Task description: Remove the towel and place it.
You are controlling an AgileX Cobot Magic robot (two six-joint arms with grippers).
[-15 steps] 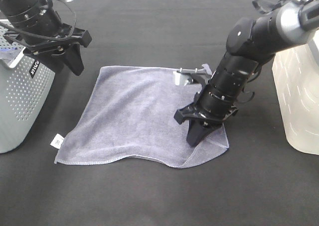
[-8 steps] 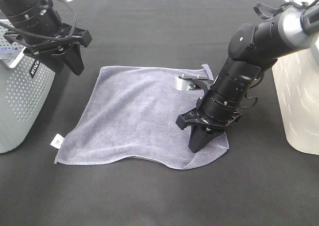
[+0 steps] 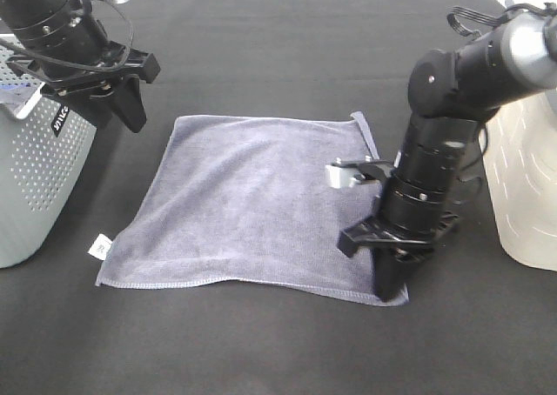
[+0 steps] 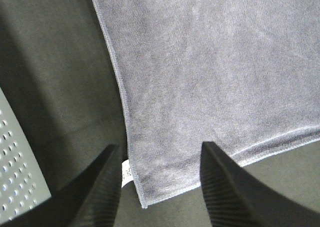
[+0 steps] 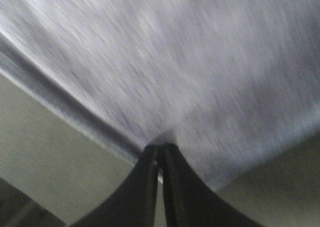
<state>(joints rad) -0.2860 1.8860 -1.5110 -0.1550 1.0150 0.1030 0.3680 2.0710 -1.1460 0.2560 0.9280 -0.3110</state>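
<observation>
Low in the frame's right, the right gripper [image 3: 391, 284] pinches the towel [image 3: 252, 195] by its near corner, spreading it flat mid-table, so letting go seems next, while at upper left the left gripper [image 3: 103, 108] hangs open, holding nothing.

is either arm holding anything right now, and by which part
The right gripper is shut on the towel, pinching its near right corner. The left gripper hangs open above bare table left of the towel, holding nothing.
</observation>
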